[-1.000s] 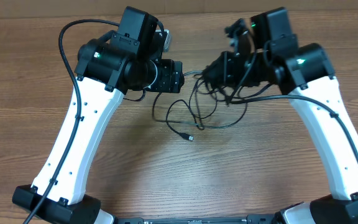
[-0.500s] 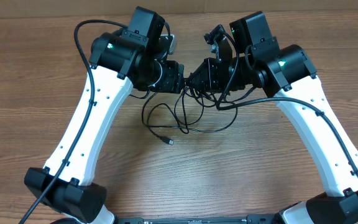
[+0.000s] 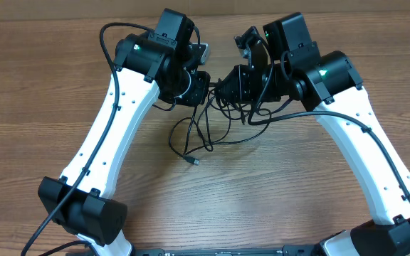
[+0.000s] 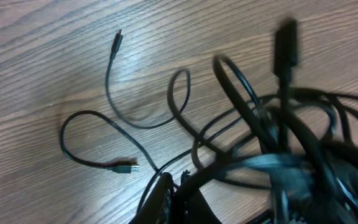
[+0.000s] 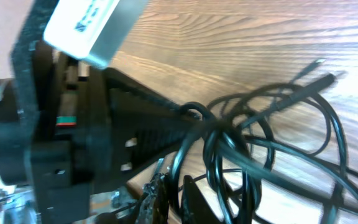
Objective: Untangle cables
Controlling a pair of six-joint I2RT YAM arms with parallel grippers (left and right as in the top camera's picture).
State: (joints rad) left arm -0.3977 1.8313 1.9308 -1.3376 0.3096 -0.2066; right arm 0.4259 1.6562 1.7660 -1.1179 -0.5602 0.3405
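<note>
The cables (image 3: 210, 132) are a knot of thin black cords held up between my two grippers, with loops trailing onto the wooden table and a plug end (image 3: 191, 162) lying loose. My left gripper (image 3: 206, 88) is shut on a strand at the knot's left side. In the left wrist view its gripper (image 4: 174, 175) pinches a cord, and the cables (image 4: 272, 155) bunch to the right. My right gripper (image 3: 223, 90) faces it almost tip to tip. In the right wrist view that gripper (image 5: 173, 177) is shut on one cord of the cables (image 5: 229, 140).
The wooden table (image 3: 276, 192) lies below. One thin cord (image 4: 114, 81) of the knot lies on the wood with a plug (image 4: 127, 167) at one end. The left arm's black gripper body (image 5: 73, 124) fills the left of the right wrist view, close to my right fingers.
The left gripper has moved in to the knot and closed on a strand. The trailing loops and plug end have drawn in slightly under the grippers. The right arm has moved a little to the left.
</note>
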